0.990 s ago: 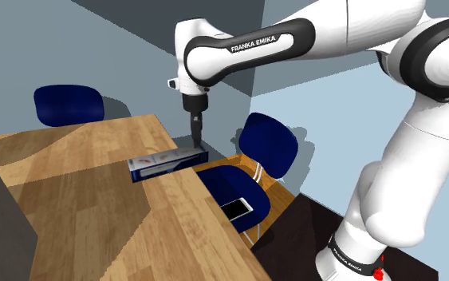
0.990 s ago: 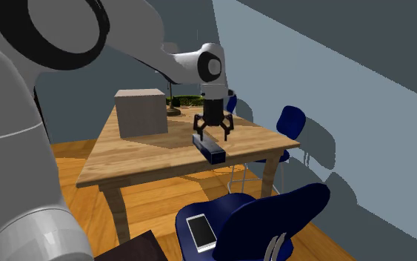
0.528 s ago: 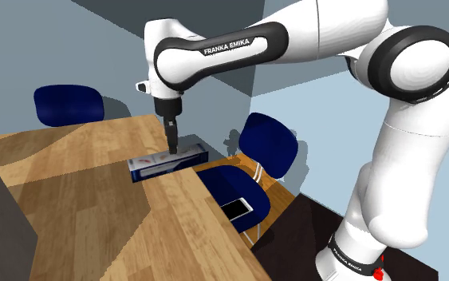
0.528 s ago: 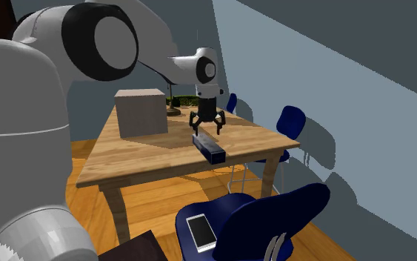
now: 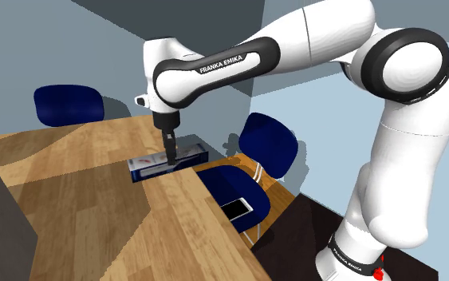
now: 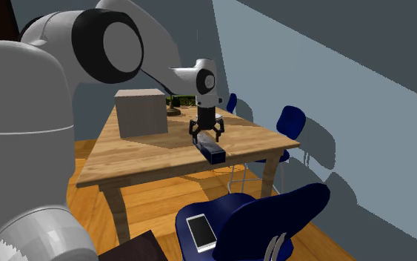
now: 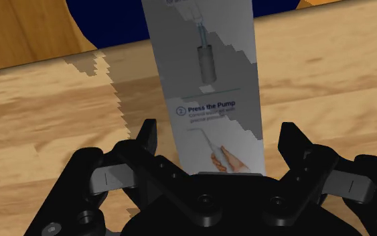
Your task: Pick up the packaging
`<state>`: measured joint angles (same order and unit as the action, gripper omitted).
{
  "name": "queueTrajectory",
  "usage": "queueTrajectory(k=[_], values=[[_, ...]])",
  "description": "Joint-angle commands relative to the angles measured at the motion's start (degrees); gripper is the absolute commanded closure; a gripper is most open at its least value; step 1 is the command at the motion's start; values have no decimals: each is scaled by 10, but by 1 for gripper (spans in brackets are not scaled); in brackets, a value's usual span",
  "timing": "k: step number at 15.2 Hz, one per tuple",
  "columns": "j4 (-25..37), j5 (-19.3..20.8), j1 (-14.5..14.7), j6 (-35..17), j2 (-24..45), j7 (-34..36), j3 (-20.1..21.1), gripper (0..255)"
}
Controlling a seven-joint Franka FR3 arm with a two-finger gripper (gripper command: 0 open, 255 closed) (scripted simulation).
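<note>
Gripper [image 7: 218,131] lowered, astride long, flat packaging [image 7: 207,67]

light: directional, uneven | shadows: hard-edged, cast on table [image 5: 71,160] and wall [image 6: 347,111] | wrist view: jagged shadow edge

Grey-blue walls [image 6: 332,89] close in a room with a wood-plank floor [image 6: 147,200]. A wooden surface [image 5: 71,187] on square legs stands in it. A dark blue chair [image 5: 68,104] sits at its far side and a second chair [image 5: 269,142] by the wall corner.
</note>
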<state>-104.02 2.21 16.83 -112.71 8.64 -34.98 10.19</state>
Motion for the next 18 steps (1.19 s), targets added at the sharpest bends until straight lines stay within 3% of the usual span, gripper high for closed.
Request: queueTrajectory(k=[1,2,11,18], values=[[-4,0,0,-6,2,0,0,0],[-5,0,-1,-7,1,-1,-1,255],[-4,0,0,-6,2,0,0,255],[38,-2,0,45,-8,-2,0,255]])
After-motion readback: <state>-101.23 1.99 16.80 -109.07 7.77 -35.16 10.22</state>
